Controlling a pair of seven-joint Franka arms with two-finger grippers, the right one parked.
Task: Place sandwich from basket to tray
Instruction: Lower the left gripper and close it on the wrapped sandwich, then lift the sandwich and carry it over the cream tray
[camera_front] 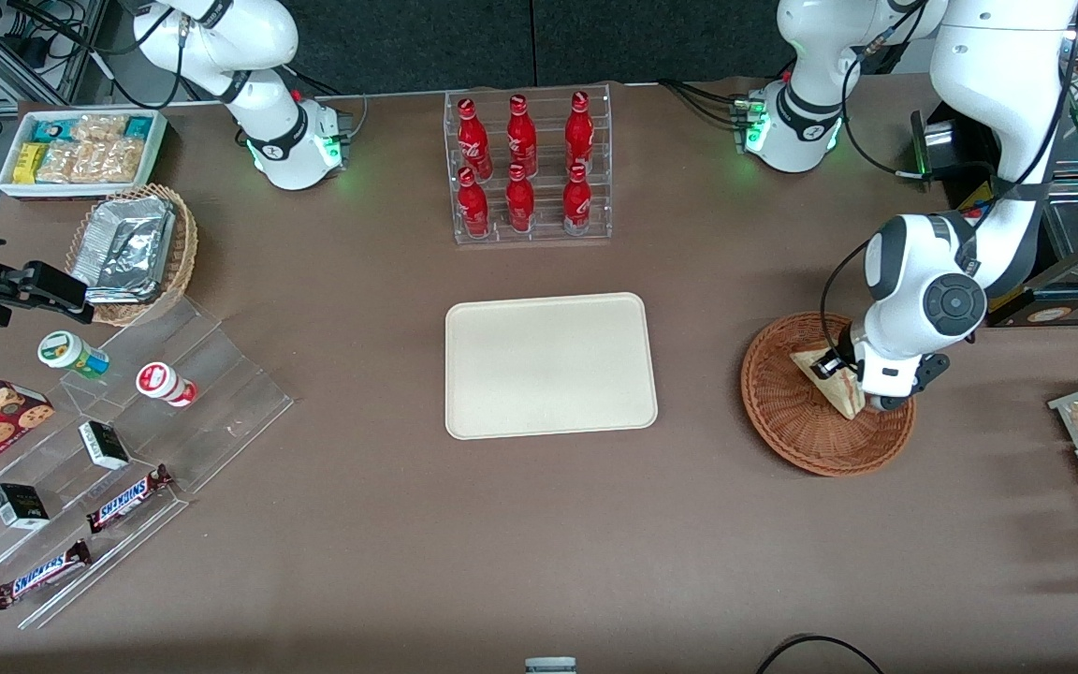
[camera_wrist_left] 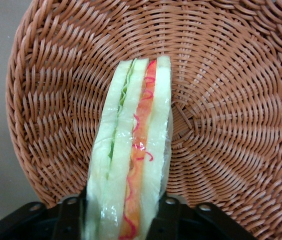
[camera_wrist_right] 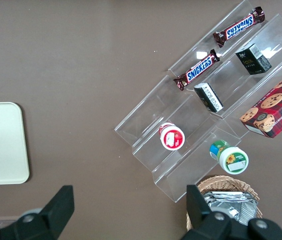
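One sandwich (camera_wrist_left: 131,165) was all I had to deal with, and it was sitting in the basket (camera_front: 787,412), standing up on edge with the filling stripe facing my wrist camera. My gripper (camera_front: 862,391) was down inside the basket, over the part of it nearest the working arm's end of the tabletop, with one finger on each bread face. From the wrist view the fingers (camera_wrist_left: 166,220) looked pressed right up against the wedge, so I'd call it pinched, though nothing showed whether it had left the weave yet.

The wedge seemed to be wrapped in clear film, and that was what worried me. Film is slick and soft bread squashes, so I figured a firm squeeze would push the filling out, and a light one would let the thing slide down between the pads once I lifted. I was also only holding it near one end, so the free tip could swing or droop on the way over.

The tray (camera_front: 550,365) lay in the middle of the tabletop, well apart from the basket, with bare table between them. A drop along that stretch would land the sandwich on the table. The basket rim was another snag: a low sideways move could catch the tip and drag the whole basket along.
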